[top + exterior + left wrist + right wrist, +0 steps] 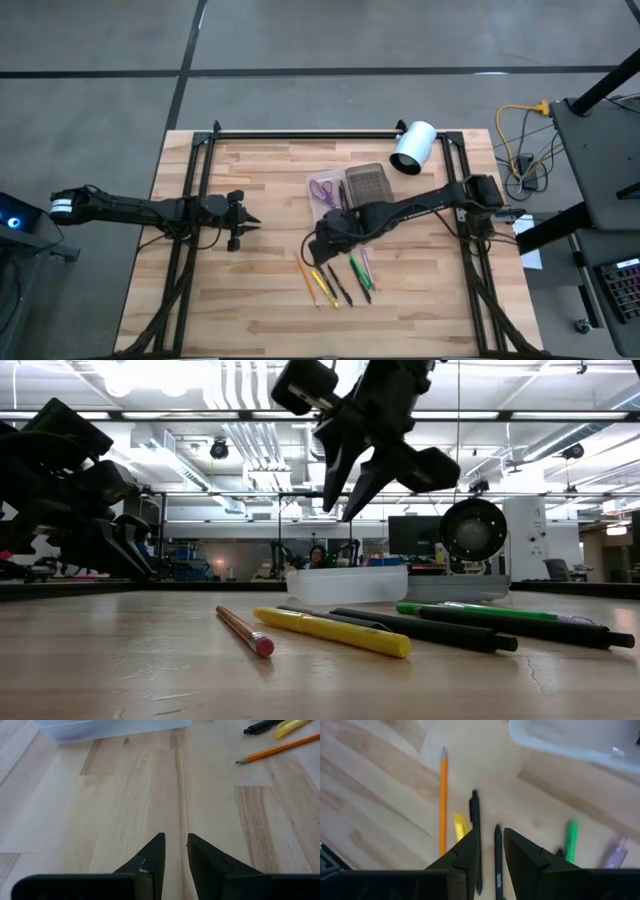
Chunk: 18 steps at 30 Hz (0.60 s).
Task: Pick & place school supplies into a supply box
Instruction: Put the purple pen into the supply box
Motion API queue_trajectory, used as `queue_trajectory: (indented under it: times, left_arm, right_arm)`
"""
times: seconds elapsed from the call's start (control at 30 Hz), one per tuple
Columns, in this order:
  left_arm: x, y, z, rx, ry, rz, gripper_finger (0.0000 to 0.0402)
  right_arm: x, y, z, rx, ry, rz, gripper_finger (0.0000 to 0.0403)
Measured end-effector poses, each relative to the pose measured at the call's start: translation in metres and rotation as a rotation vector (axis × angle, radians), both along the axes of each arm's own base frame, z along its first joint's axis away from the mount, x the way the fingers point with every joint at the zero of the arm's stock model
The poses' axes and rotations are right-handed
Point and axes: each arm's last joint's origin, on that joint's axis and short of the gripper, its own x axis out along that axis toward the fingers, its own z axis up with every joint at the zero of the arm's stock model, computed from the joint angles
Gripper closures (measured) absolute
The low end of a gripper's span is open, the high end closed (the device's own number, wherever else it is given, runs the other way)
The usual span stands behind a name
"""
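left gripper idle at table's left, fingers narrowly parted, empty. right gripper hangs over the pencils and pens, slim gap, holding nothing. supply box behind, purple scissors inside; white cylinder beyond.

Even overhead light falls on the pale table, casting only soft shadows. In the low view, bright ceiling strip lights glare and the arms read as dark silhouettes. The right wrist view is blurred throughout.
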Motion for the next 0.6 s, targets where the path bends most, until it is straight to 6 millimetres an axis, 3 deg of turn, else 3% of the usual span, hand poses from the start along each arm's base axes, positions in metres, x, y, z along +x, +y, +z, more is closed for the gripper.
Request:
queue_trajectory:
  times: [0.3, 0.6]
  left_arm:
    - [0.0, 0.0, 0.0, 0.0, 0.0, 0.0, 0.0335]
    - [0.0, 0.0, 0.0, 0.0, 0.0, 0.0, 0.0335]
  right_arm:
    - [-0.006, 0.025, 0.0, 0.009, 0.007, 0.041, 0.033]
    - [-0.014, 0.026, -0.003, 0.003, 0.089, 0.012, 0.0329]
